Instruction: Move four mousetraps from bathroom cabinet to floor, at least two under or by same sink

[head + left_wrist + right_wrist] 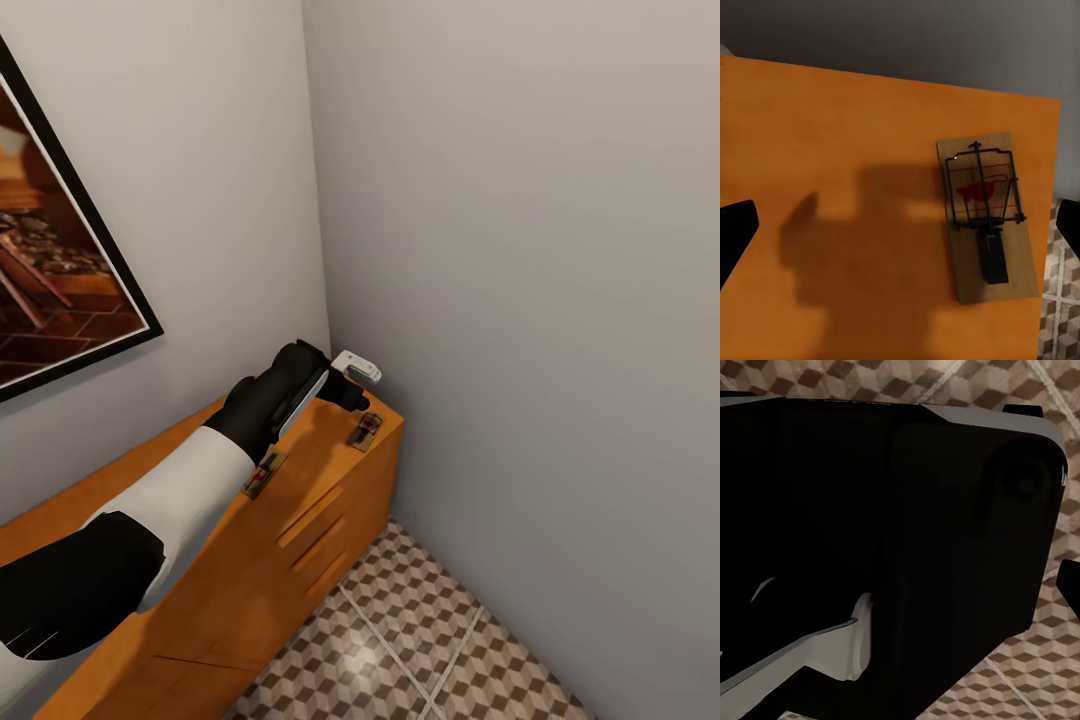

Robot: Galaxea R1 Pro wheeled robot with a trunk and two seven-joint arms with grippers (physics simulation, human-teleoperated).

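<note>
On top of the cabinet (300, 520), at its far end by the wall corner, I had the left gripper (352, 392) hanging over the wood with its fingers spread wide apart and nothing between them. One mousetrap (984, 216) lay flat near the cabinet's end edge, just off to the side of the gripper's shadow in the left wrist view, and a second mousetrap (263, 474) sat near the front edge, partly under my left forearm. I could make out only those two traps, both on the cabinet, none on the bathroom floor (420, 640), so I judged the placing not yet begun. The right wrist view gave me a dark body over tiles; whether that gripper was open or closed I could not tell.
</note>
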